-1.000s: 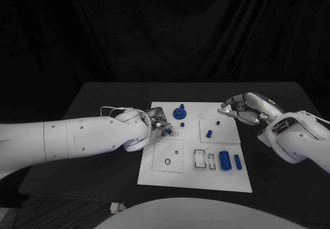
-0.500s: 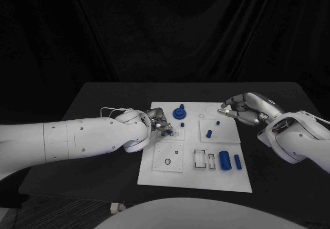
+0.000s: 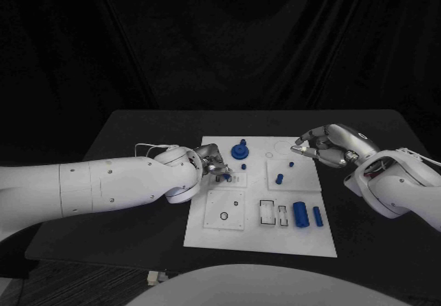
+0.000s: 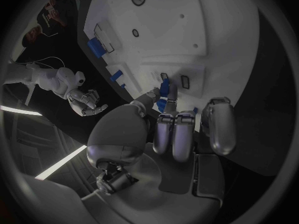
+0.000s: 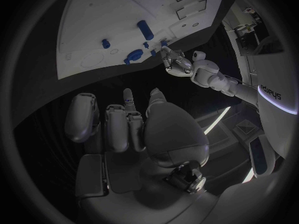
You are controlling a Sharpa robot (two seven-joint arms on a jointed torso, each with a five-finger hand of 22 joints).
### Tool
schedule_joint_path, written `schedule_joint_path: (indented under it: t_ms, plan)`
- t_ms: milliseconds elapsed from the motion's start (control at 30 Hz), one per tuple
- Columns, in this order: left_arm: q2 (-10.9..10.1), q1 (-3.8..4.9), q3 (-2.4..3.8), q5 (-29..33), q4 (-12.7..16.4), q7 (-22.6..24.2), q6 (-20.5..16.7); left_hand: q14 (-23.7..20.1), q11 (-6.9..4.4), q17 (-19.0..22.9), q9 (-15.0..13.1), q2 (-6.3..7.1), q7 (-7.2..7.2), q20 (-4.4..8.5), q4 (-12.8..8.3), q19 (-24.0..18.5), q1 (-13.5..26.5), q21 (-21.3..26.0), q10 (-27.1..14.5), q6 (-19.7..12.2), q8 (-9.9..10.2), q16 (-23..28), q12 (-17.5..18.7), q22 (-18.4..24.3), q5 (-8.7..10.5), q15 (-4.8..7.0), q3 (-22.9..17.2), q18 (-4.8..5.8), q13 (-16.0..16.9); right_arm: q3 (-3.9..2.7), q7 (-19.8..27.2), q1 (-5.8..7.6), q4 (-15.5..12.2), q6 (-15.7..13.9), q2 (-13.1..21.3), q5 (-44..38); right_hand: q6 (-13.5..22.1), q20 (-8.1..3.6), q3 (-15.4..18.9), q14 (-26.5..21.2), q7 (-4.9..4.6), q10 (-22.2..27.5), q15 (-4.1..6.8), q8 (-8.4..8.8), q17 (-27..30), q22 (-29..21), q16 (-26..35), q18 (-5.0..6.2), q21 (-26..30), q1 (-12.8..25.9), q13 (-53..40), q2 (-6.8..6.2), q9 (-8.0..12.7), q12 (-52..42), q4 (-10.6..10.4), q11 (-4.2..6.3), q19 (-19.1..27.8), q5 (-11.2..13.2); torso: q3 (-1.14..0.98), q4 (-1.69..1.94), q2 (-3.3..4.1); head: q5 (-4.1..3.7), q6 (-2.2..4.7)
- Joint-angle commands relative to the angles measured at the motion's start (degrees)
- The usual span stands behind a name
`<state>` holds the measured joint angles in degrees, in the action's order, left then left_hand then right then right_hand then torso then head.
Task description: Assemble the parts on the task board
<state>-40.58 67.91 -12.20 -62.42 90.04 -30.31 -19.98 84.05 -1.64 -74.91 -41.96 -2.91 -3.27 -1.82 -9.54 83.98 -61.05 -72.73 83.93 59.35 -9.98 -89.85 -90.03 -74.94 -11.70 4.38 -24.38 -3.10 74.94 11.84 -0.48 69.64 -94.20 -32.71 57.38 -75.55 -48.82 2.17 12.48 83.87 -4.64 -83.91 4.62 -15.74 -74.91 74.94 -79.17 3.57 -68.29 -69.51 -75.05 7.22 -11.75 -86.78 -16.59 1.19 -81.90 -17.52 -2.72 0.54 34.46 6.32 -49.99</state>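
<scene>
Pinching a small blue part (image 4: pixel 164 90) at the task board's (image 3: pixel 260 237) middle-left block, the left hand (image 3: pixel 209 162) hides its tip. The right hand (image 3: pixel 324 145) hovers beside the board's far-right corner, fingers curled together on nothing visible.

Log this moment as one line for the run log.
left hand: pinches small blue part over task board | right hand: curled, holds nothing, by board's far right corner | phase: inserting

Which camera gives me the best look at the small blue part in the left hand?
The left wrist view: the small blue part sits pinched at the left hand fingertips over the task board. In the head view it is a blue speck; the right wrist view shows it tiny and distant.
</scene>
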Motion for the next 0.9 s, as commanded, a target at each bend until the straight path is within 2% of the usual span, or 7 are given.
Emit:
schedule_joint_path:
  t_ms: [33,167,433,900]
  plan:
    - [0.1,-0.22,-0.03,0.0,0.1,0.7,0.2,5.9,-0.07,-15.1,-2.9,0.46,0.47,0.24,0.7,0.4,-0.2,0.4,6.1,-0.9,0.0,-0.2,0.0,-9.5,0.36,0.47,0.1,-0.31,15.1,-0.04,-0.9,-0.14,0.0,0.4,0.0,-0.1,-0.2,-0.11,0.3,2.5,-0.06,-3.5,-0.24,-0.26,-0.5,9.3,-0.3,0.76,-0.4,-0.5,-10.1,0.05,-0.1,0.2,0.0,-0.3,-0.2,-0.4,0.0,0.01,0.03,0.05,-0.01]
    - [0.2,-0.25,-0.03,0.0,0.1,0.8,0.3,5.9,0.01,-15.1,-2.3,0.72,0.38,0.21,1.9,0.4,0.2,0.6,6.1,-1.0,0.2,-0.2,0.0,-9.5,1.15,0.41,1.1,-0.32,15.1,-0.04,-1.0,-0.17,0.1,0.5,-0.1,-0.1,-0.2,-0.11,0.3,2.5,-0.06,-3.5,-0.24,-0.26,-0.6,9.3,-0.3,0.76,-0.4,-0.5,-10.1,0.05,-0.1,0.2,-0.1,-0.31,-0.2,-0.4,-0.01,-0.01,0.01,0.0,-0.01]
    - [0.1,-0.27,-0.03,0.0,0.3,0.8,0.6,5.9,0.1,-15.1,-1.4,1.14,0.28,0.15,3.8,0.4,0.7,0.9,6.1,-1.0,0.5,-0.2,0.0,-9.5,1.5,0.33,2.7,-0.35,15.1,-0.04,-1.1,-0.22,0.2,0.7,-0.1,-0.1,-0.2,-0.11,0.3,2.6,-0.07,-3.5,-0.24,-0.26,-0.6,9.3,-0.3,0.76,-0.4,-0.5,-10.1,0.05,-0.1,0.2,-0.1,-0.31,-0.2,-0.4,0.0,-0.01,0.0,0.07,-0.01]
    - [-0.2,-0.28,-0.03,0.0,0.7,0.3,2.2,5.9,0.21,-15.1,-0.6,1.75,0.15,0.07,4.8,0.1,0.8,1.9,6.1,-1.1,0.8,-0.2,0.0,-9.3,2.28,0.25,4.0,-0.52,15.1,-0.03,-1.3,-0.39,0.4,1.1,-0.2,-0.1,-0.2,-0.1,0.4,2.6,-0.09,-3.6,-0.25,-0.24,-0.6,9.3,-0.3,0.77,-0.3,-0.5,-10.1,0.02,0.0,0.2,0.0,-0.33,-0.2,-0.4,0.0,0.01,0.03,0.18,-0.01]
